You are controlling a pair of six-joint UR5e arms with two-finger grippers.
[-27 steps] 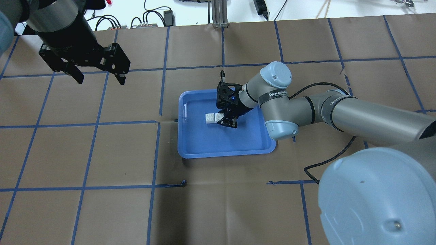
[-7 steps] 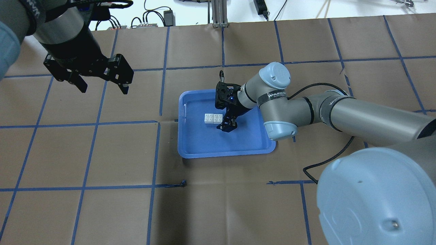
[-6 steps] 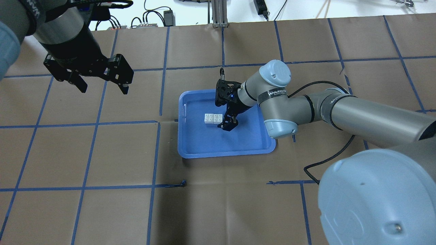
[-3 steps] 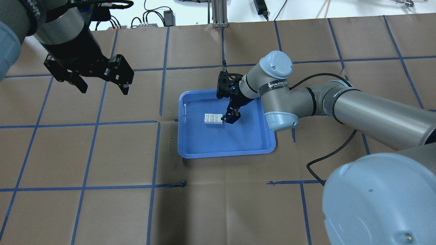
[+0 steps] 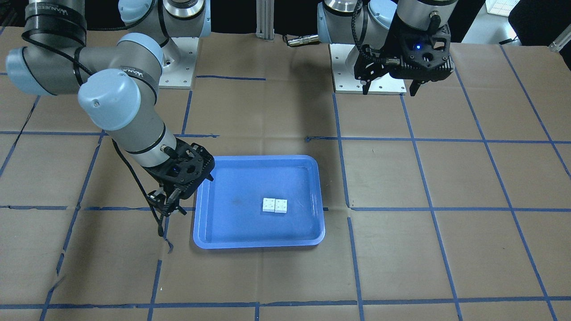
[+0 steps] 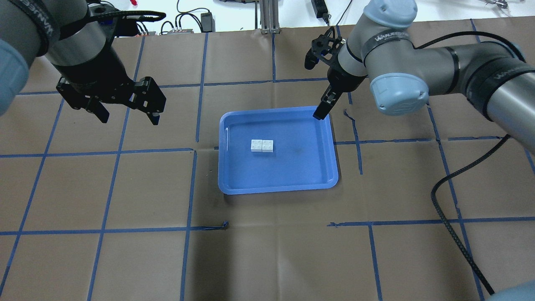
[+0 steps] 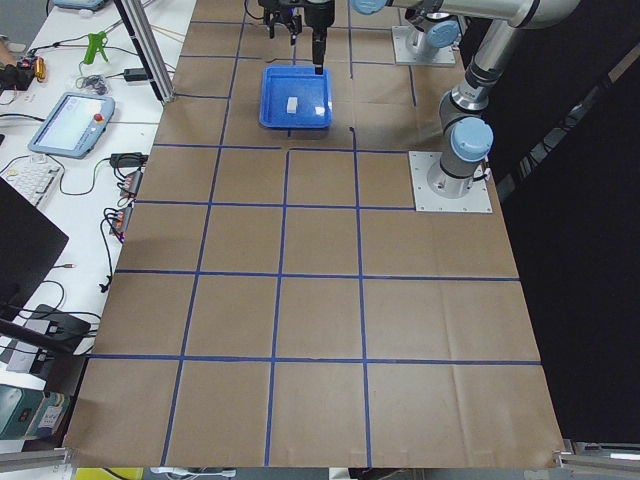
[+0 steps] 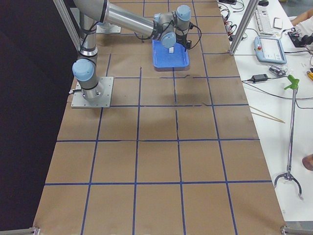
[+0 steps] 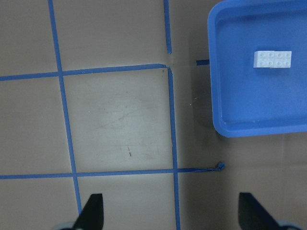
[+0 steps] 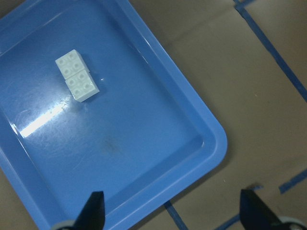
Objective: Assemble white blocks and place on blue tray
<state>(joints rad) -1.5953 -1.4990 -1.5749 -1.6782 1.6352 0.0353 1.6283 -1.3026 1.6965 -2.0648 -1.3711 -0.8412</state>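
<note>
Two white blocks (image 6: 262, 145) lie joined side by side, studs up, in the left middle of the blue tray (image 6: 326, 167). They also show in the front view (image 5: 275, 205) and in both wrist views (image 9: 272, 59) (image 10: 76, 75). My right gripper (image 6: 314, 90) is open and empty, raised over the tray's far right corner, well apart from the blocks. In its wrist view the gripper (image 10: 172, 211) frames the tray rim (image 10: 211, 129). My left gripper (image 6: 127, 113) is open and empty, hanging over bare table left of the tray (image 9: 220, 96).
The table is covered in brown paper with a blue tape grid. A black cable (image 6: 443, 200) trails from the right arm over the right side. Cables and boxes (image 6: 188, 25) lie along the far edge. A loose tape end (image 6: 225, 225) sits in front of the tray.
My right gripper has risen and pulled away from the blocks, back and to the right, to the tray's far right corner. The blocks stay joined in the tray. The left gripper barely moved.
</note>
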